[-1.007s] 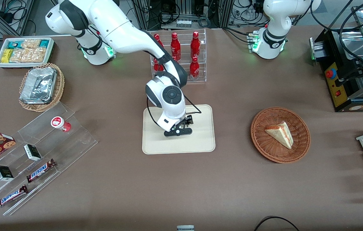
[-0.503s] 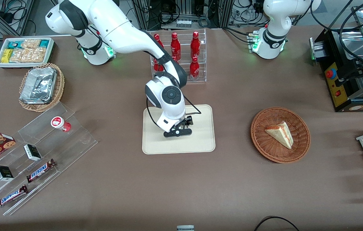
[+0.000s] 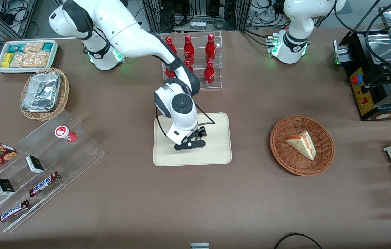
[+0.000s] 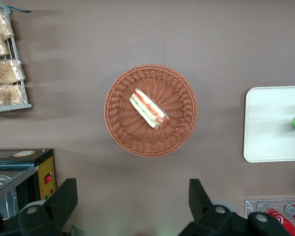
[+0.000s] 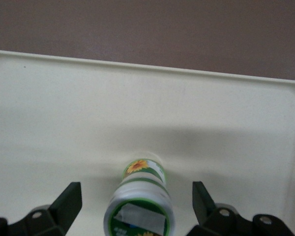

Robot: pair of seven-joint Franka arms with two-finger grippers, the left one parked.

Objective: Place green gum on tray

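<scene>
Beige tray point(image 5: 49, 98), one green gum point(image 5: 140, 199), end effector point(image 5: 137, 204) spread

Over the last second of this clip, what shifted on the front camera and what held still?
The working arm's tool drifted slightly toward the front camera's side of the table, over the flat beige rectangular tray. Its fingers stand apart with the small white green-labelled gum canister between them, untouched, on the tray. The tray and the round wicker basket stayed put.
</scene>
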